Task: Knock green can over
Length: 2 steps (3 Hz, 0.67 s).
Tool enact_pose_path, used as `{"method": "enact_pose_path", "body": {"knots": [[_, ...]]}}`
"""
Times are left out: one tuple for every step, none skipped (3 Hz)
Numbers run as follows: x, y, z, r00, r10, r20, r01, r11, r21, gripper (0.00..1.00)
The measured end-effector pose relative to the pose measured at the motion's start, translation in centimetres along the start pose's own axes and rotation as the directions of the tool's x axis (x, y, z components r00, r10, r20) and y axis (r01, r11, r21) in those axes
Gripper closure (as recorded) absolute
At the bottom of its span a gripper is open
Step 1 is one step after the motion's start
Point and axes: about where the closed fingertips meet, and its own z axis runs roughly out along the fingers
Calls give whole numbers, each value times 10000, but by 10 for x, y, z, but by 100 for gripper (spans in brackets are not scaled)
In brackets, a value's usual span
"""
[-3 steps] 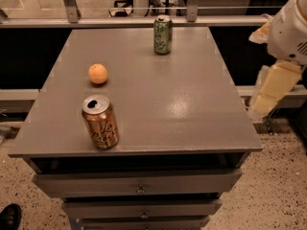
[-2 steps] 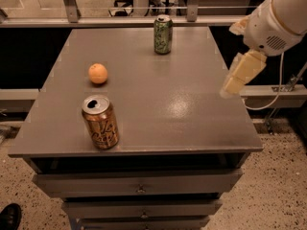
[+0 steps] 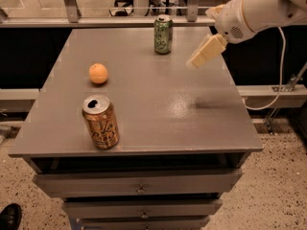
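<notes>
Single view: high, in front of the grey flat-topped bench, tilted down toward its far edge. Mid range: whole bench top in frame, drawer fronts below, floor either side. Cream robot hand hangs upper right, above the bench's far-right part.

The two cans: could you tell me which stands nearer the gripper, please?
The green can at the back; the gripper hovers in front of it and to its right, while the gold-brown can stands at the front left, farther away.
</notes>
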Motion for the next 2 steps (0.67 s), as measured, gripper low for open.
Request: {"method": "enact_pose_path", "body": {"knots": [[-19,-31,31,9893,581,1340,-701,9938,867,0],[-19,-31,31,9893,581,1340,-701,9938,867,0]]}}
